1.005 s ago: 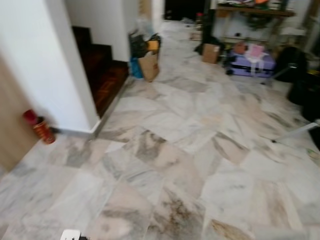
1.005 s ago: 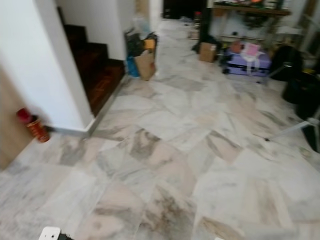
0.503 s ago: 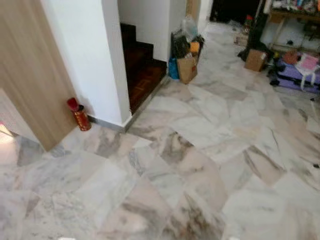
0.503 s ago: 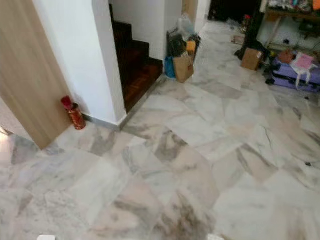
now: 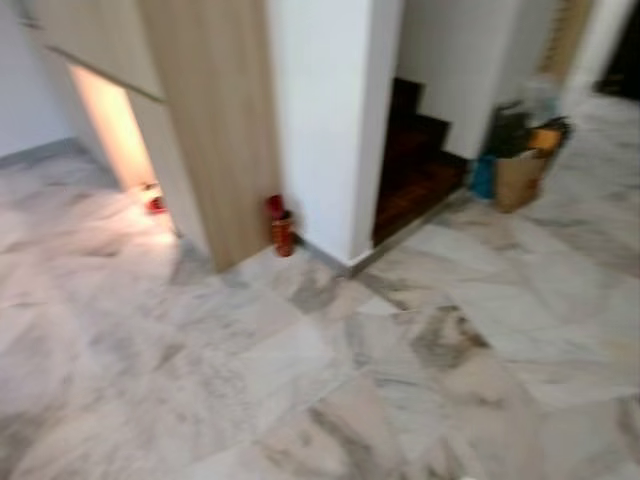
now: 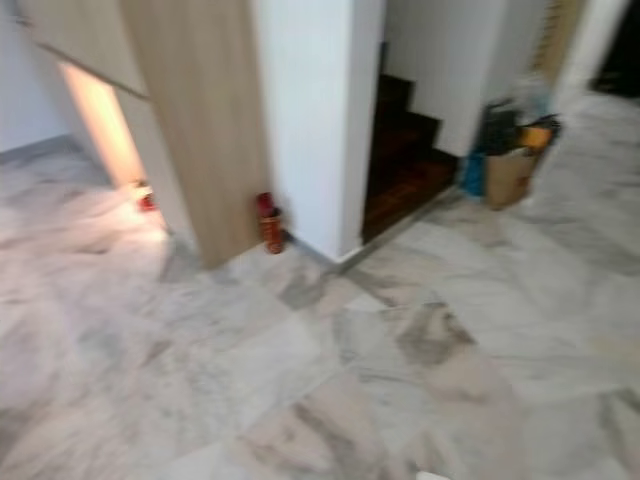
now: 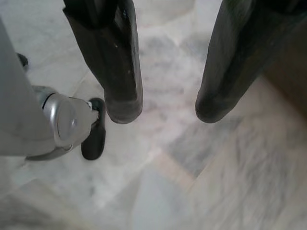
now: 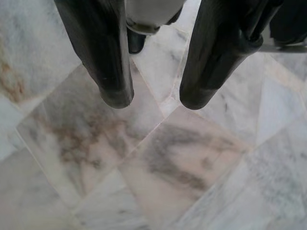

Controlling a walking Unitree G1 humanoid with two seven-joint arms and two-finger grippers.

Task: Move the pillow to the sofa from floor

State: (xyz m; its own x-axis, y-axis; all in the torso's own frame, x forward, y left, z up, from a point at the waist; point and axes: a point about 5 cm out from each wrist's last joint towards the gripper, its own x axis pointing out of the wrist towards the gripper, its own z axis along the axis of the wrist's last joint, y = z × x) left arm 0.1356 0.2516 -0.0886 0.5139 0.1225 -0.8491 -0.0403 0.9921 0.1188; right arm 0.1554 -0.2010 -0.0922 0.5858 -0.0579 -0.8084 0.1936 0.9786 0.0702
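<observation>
My left gripper [image 7: 168,108] hangs open above the marble floor [image 7: 201,182], its two black fingers apart with nothing between them. Beside it I see my own silver leg and black foot [image 7: 93,141]. My right gripper [image 8: 156,98] is likewise open over the pale marble tiles [image 8: 158,158], holding nothing. The head views are blurred and look over a wide stretch of marble floor [image 5: 300,380].
A wood-panelled wall [image 5: 215,120] and a white pillar [image 5: 325,110] stand ahead. A red canister [image 5: 280,225] sits at their foot. Dark stairs [image 5: 415,170] rise to the right, with bags [image 5: 520,165] beside them. A lit gap [image 5: 110,130] opens at the left.
The whole view has swung left: the pillar, stairs and bags have shifted right, and the wood panel and lit gap have come into sight. The far shelves and boxes have left the picture.
</observation>
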